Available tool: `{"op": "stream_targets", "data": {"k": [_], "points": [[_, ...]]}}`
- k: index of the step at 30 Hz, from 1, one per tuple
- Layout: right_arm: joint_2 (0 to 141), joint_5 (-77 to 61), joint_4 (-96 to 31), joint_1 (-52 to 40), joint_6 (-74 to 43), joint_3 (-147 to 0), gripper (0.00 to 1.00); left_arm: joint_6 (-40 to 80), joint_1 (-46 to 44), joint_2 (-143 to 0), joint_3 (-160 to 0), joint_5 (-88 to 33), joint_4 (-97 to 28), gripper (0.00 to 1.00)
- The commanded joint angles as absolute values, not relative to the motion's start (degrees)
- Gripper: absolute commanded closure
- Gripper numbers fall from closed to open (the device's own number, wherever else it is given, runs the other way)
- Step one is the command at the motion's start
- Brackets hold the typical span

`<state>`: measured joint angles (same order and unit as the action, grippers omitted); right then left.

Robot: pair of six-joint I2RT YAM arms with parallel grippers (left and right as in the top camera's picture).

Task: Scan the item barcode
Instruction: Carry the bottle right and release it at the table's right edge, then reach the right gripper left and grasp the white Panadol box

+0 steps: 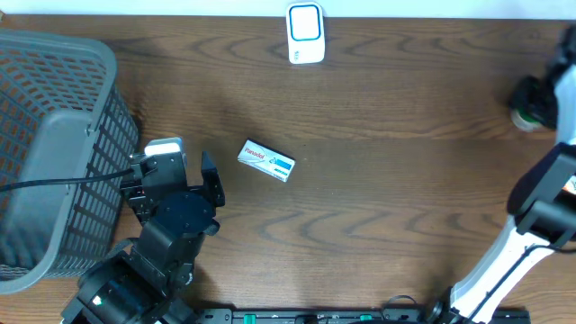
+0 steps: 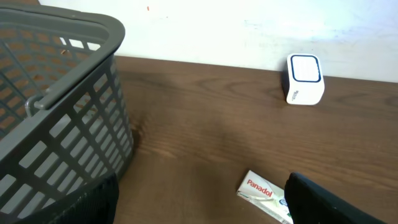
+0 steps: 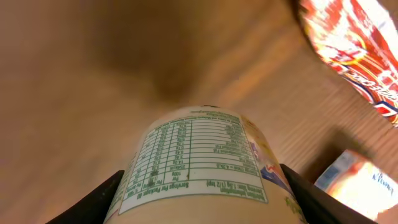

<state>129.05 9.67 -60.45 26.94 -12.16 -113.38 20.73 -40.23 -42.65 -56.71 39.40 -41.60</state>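
Labelled bottle (image 3: pixel 199 162) gripped between right fingers (image 3: pixel 93 202) — left fingers (image 2: pixel 329 202) wide apart, empty, Panadol box (image 2: pixel 261 190) just ahead, basket (image 2: pixel 62 93) close alongside.

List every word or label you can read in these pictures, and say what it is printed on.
"Panadol": on the small white box on the table.
Printed table on the bottle in the right wrist view: too small to read.
Print on the red packet: blurred.

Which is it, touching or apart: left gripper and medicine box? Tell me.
Apart. The overhead view shows bare table between the left gripper and the medicine box.
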Motion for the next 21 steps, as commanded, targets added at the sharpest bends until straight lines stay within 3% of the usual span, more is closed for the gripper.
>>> {"op": "stream_targets", "data": {"k": [1, 4, 5, 6, 7, 12, 15, 21], "points": [[134.54, 9.96, -60.07, 31.27, -11.92, -113.40, 0.56, 20.16, -40.18, -42.59, -56.97, 40.53, -41.56, 0.14], [137.71, 6.11, -59.94, 33.91, -11.94, -113.40, 0.53, 20.16, -40.18, -42.59, -56.97, 40.51, -41.56, 0.14], [138.50, 3.33, -59.70, 34.68, -11.94, -113.40, 0.41, 20.16, -40.18, -42.59, -56.97, 40.51, -41.56, 0.14], [138.56, 1.83, -59.61, 34.96, -11.92, -113.40, 0.05, 20.16, -40.18, -42.59, -56.97, 40.51, -41.56, 0.14], [138.45, 0.91, -59.59, 35.18, -11.94, -113.65, 0.01, 20.16, -40.18, -42.59, -56.97, 40.51, -41.56, 0.14], [132.25, -0.40, -65.87, 35.20, -14.31, -124.27, 0.01, 20.16, -40.18, -42.59, -56.97, 40.53, -41.56, 0.14], [123.76, -11.00, -69.84, 33.91, -14.76, -133.40, 0.01, 20.16, -40.18, -42.59, -56.97, 40.53, -41.56, 0.14], [112.86, -25.61, -73.10, 18.13, -9.89, -134.54, 0.01, 20.16, -40.18, -42.59, -56.97, 40.51, -41.56, 0.14]]}}
